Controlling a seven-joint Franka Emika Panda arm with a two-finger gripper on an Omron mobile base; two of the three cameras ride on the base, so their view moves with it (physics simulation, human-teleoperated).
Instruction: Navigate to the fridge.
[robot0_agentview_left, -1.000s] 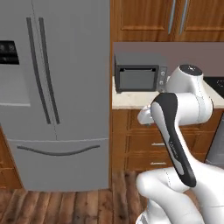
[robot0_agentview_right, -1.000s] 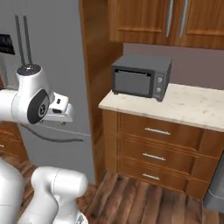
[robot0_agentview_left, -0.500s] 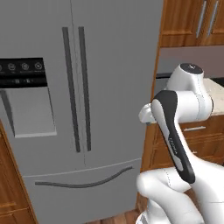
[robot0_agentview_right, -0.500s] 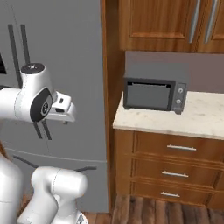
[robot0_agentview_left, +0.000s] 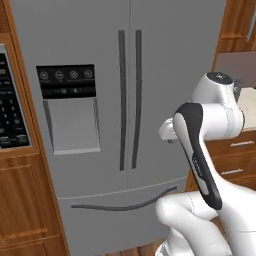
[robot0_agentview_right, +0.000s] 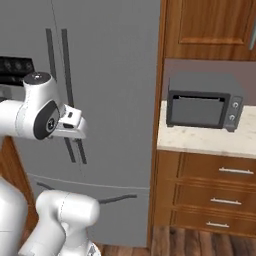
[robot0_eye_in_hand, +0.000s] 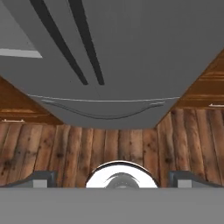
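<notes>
**Fridge dead ahead of base**

Fridge (robot0_agentview_left: 150, 75) stands right in front, doors shut; twin dark handles (robot0_agentview_left: 129, 100) mid-front, black panel (robot0_agentview_left: 67, 80) w/ dispenser recess to their left, bottom drawer (robot0_agentview_left: 125, 215) below. Built-in oven (robot0_agentview_left: 11, 105) left of fridge. Right of fridge: counter (robot0_agentview_right: 200, 142) w/ toaster oven (robot0_agentview_right: 205, 102), door shut, drawers under. Gripper (robot0_eye_in_hand: 112, 178) hangs before fridge, tips wide apart, holding nothing.

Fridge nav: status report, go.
Gripper open, holding nothing, pointed at the floor. Fridge dead ahead, doors shut, fills the left base view. Nothing between base and fridge; toaster oven off right on counter.
</notes>
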